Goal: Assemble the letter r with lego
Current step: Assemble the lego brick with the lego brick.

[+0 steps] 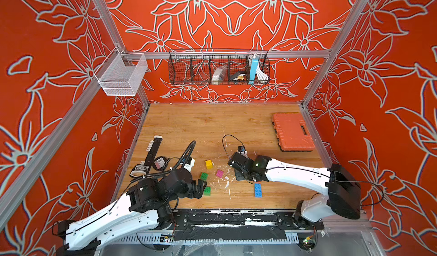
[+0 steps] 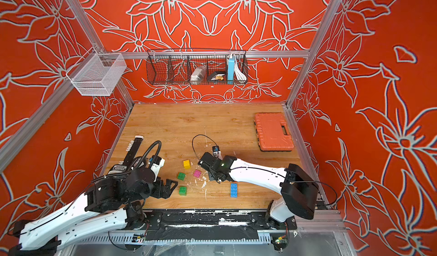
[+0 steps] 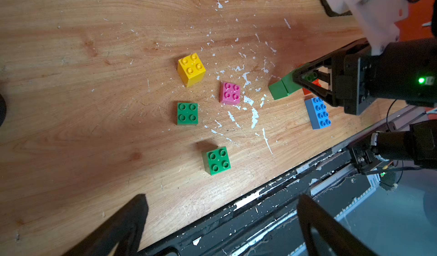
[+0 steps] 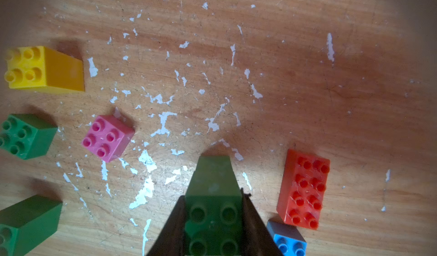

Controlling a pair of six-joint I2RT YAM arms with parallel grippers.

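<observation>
My right claw (image 4: pixel 214 221) pinching green stack (image 4: pixel 212 179), near pink brick (image 4: pixel 107 138). My left claw (image 3: pixel 223 197) spread wide. Yellow (image 4: pixel 42 69), loose greens (image 3: pixel 187 113) beside pink brick; red (image 4: pixel 303 188), blue (image 3: pixel 318 112) farther off.

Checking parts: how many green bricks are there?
4. One green brick beside the pink brick, another near the table edge, a two-brick stack in the right gripper. More might be hidden.
</observation>
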